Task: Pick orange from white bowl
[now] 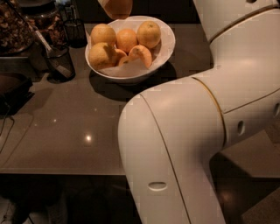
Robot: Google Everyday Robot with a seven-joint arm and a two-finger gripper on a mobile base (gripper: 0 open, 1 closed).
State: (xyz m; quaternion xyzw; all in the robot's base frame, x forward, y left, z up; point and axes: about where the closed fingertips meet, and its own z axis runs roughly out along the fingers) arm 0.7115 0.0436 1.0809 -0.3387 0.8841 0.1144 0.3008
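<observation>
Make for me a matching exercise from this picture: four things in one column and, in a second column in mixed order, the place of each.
1. pincer
2. white bowl
3. black mesh cup
4. arm

A. on the counter, left of the bowl
B. top edge, above the bowl, shut on an orange
C. foreground, right
D. back of the counter, holding fruits

Pairs: 1-B, 2-D, 3-A, 4-C.

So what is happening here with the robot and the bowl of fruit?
The robot's arm reaches across the table. Its gripper, at the top edge of the view, holds the orange in the air above the back rim of the white bowl. Several other fruits lie in the bowl.
</observation>
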